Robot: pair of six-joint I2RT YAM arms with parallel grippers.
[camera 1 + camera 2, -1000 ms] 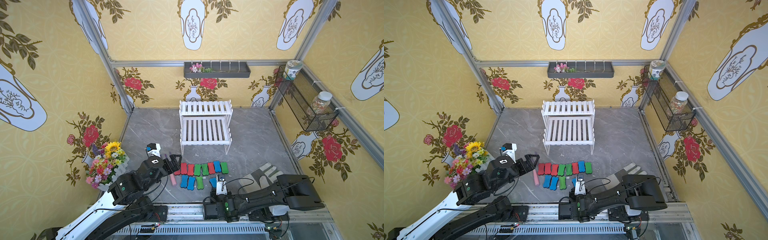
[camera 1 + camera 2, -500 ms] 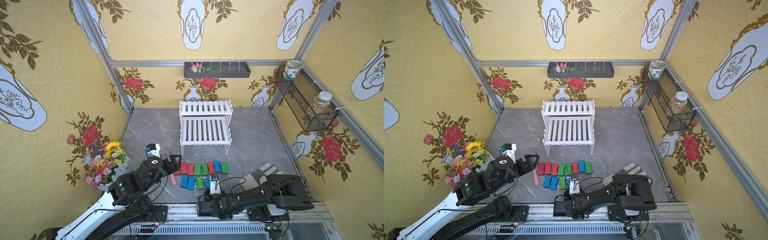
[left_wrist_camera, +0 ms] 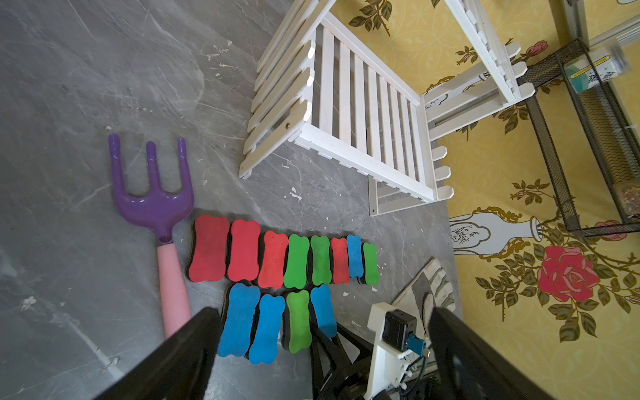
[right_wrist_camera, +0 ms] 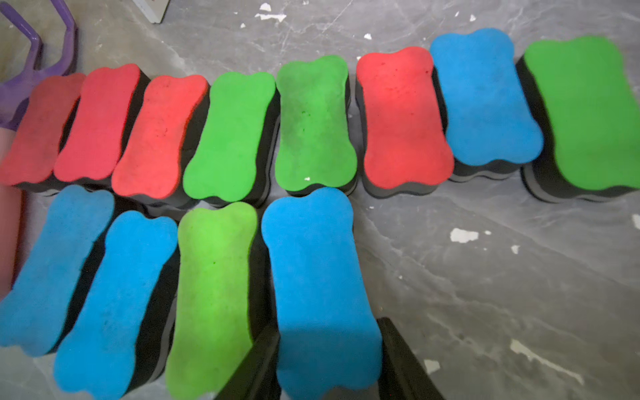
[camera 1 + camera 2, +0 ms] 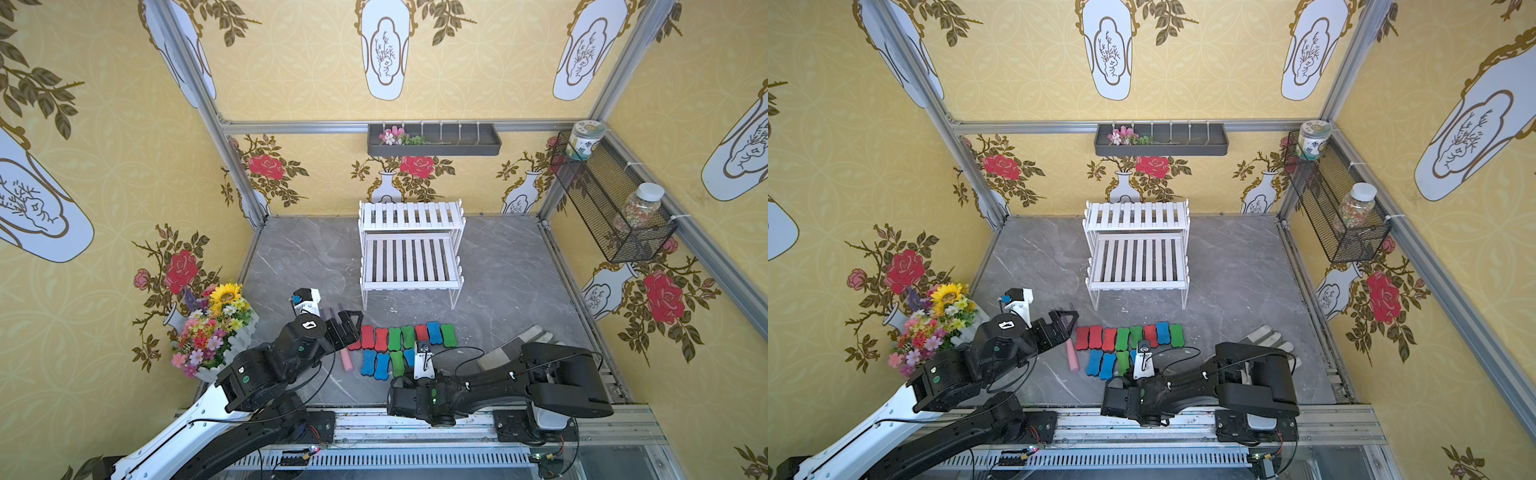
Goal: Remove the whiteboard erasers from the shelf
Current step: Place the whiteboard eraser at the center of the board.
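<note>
The white shelf [image 5: 411,257] [image 5: 1138,257] [image 3: 363,121] stands at mid floor with both tiers bare. Several whiteboard erasers, red [image 5: 367,336], green [image 5: 394,338] and blue [image 5: 368,362], lie in two rows on the floor in front of it. My right gripper [image 4: 329,327] is low over the near row's right end. Its jaws stand narrowly open on either side of a blue eraser [image 4: 318,270] [image 3: 323,310], which rests on the floor beside a green one [image 4: 214,277]. My left gripper [image 5: 353,322] [image 3: 322,311] hovers wide open and holds nothing, left of the rows.
A purple garden fork [image 3: 152,194] with a pink handle [image 5: 347,361] lies left of the erasers. A grey glove [image 5: 515,340] lies to their right. A flower pot [image 5: 212,328] stands at the left wall. The wire basket [image 5: 611,208] and wall tray [image 5: 434,139] hang higher up.
My right arm has swung left along the front, bringing the blue eraser up against the green one in the near row. The left arm has stayed still.
</note>
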